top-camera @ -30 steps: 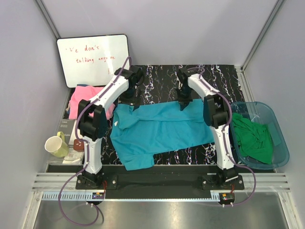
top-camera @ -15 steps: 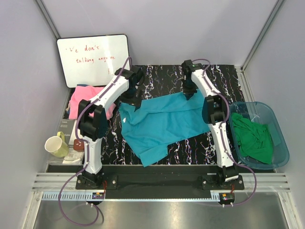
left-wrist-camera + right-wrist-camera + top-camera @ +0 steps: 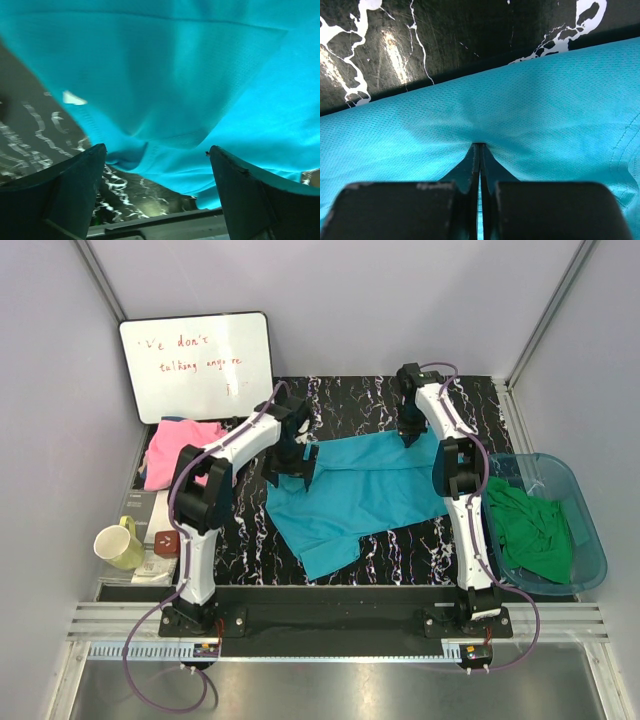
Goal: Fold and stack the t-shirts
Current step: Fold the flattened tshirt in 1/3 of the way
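Note:
A teal-blue t-shirt lies loosely spread on the black marbled table, one sleeve pointing to the near edge. My right gripper is at its far right edge, shut on a pinch of the teal cloth, with its jaws pressed together. My left gripper hovers at the shirt's far left corner. Its fingers are wide apart with nothing between them, and the teal cloth lies just beyond them. A pink t-shirt lies crumpled at the table's left edge. A green t-shirt is in the tub.
A translucent blue tub stands at the right. A whiteboard leans at the back left. A yellow-green mug and small items sit at the near left. Grey walls enclose the table.
The teal shirt has been dragged to the right and farther back. My right gripper moved back and right with it. My left gripper moved right and is now open.

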Tool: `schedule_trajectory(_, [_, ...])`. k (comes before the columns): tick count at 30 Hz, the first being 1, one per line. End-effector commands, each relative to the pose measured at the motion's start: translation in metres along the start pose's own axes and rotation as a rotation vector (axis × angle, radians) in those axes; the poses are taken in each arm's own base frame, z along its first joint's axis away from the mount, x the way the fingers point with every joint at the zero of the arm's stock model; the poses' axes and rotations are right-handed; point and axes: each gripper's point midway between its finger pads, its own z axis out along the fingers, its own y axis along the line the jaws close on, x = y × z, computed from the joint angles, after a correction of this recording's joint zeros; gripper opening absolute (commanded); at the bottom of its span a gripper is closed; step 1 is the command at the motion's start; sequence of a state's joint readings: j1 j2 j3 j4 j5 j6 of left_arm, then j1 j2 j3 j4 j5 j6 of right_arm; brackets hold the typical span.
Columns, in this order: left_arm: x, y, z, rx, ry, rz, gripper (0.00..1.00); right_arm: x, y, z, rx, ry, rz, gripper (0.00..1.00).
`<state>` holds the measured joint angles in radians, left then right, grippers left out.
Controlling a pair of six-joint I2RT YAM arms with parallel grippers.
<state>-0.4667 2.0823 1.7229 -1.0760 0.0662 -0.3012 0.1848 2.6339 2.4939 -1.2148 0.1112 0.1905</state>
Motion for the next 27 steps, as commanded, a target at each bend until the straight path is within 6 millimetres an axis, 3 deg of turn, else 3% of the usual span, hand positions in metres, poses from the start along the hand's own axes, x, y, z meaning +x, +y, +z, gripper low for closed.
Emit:
schedule_trajectory(1, [-0.018, -0.024, -0.003, 0.134, -0.07, -0.04, 0.84, 0.011, -0.012, 0.018, 0.048, 0.042, -0.011, 0.0])
schedule_trajectory(3, [-0.019, -0.02, 0.0, 0.104, -0.074, -0.066, 0.8, 0.012, -0.017, 0.02, 0.046, 0.05, 0.002, 0.0])
schedule_trajectory(7, [-0.013, -0.013, 0.02, 0.069, -0.037, -0.086, 0.53, 0.013, -0.021, 0.022, 0.034, 0.058, 0.015, 0.0])
schedule_trajectory(13, [-0.02, -0.003, 0.041, -0.002, -0.032, -0.109, 0.21, 0.011, -0.021, 0.02, 0.008, 0.057, 0.026, 0.0])
schedule_trajectory(15, [-0.022, 0.003, 0.039, -0.04, -0.039, -0.118, 0.01, 0.012, -0.021, 0.019, -0.004, 0.06, 0.026, 0.0])
schedule_trajectory(18, [-0.034, 0.001, 0.019, -0.032, -0.097, -0.123, 0.0, 0.013, -0.022, 0.017, -0.02, 0.066, 0.03, 0.0])
schedule_trajectory(21, [-0.049, 0.006, -0.015, -0.075, -0.189, -0.127, 0.0, 0.015, -0.021, 0.016, -0.03, 0.068, 0.035, 0.0])
schedule_trajectory(24, [-0.053, 0.017, -0.044, -0.139, -0.222, -0.129, 0.0, 0.015, -0.02, 0.015, -0.042, 0.07, 0.04, 0.0])
schedule_trajectory(27, [-0.051, 0.028, -0.057, -0.213, -0.213, -0.124, 0.03, 0.014, -0.018, 0.014, -0.056, 0.07, 0.042, 0.0])
